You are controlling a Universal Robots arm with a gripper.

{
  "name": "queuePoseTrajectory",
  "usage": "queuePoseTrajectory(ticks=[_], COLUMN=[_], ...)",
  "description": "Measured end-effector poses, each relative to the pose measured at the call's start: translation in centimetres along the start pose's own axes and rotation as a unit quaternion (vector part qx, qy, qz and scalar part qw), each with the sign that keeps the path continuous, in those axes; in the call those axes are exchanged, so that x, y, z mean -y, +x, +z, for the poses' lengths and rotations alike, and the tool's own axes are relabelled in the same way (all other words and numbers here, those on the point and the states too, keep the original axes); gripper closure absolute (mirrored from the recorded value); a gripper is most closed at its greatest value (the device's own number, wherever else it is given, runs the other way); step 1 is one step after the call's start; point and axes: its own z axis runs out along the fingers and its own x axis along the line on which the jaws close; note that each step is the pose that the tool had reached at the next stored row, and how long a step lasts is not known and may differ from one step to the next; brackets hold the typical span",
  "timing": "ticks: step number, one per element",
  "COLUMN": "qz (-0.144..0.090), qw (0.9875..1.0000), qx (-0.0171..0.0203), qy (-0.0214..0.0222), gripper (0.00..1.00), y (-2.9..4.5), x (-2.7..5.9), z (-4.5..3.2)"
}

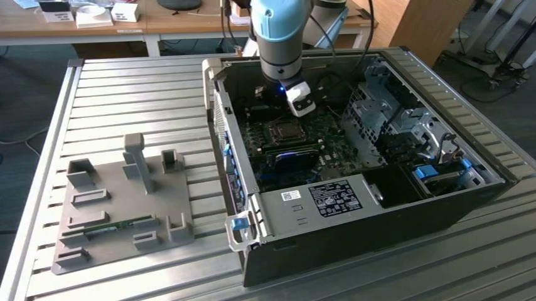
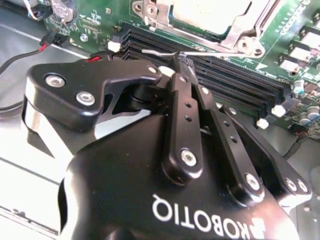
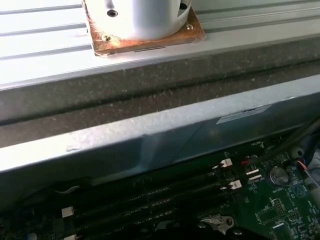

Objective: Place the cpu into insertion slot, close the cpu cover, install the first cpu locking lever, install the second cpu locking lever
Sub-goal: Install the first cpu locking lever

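Silvery cpu cover (image 2: pixel 235 35) looks closed over the cpu (image 2: pixel 210 12); your gripper (image 2: pixel 184 62) is clenched on a locking lever (image 2: pixel 160 51), still unlatched

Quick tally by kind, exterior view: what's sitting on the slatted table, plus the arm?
Open computer case: 1
Grey fixture plate: 1
Robot arm: 1
Total: 3
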Motion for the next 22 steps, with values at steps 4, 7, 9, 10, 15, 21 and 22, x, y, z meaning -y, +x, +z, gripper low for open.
queuePoseTrajectory(ticks=[4,7,9,10,15,21,22], qz=[-0.001,-0.002,-0.002,-0.003,-0.003,-0.003,-0.003], qw=[1.0000,1.0000,1.0000,1.0000,0.9999,0.9999,0.9999], qx=[0.0008,0.0015,0.0019,0.0021,0.0030,0.0030,0.0029], qy=[0.0034,0.0062,0.0074,0.0082,0.0116,0.0116,0.0114], gripper=[0.89,0.89,0.89,0.89,0.89,0.89,0.89], y=[0.03,0.06,0.03,0.01,-0.04,0.05,0.05], x=[-0.03,-0.17,-0.28,-0.32,-0.40,-0.65,-0.65], z=[0.29,0.45,0.55,0.60,0.68,0.77,0.77])
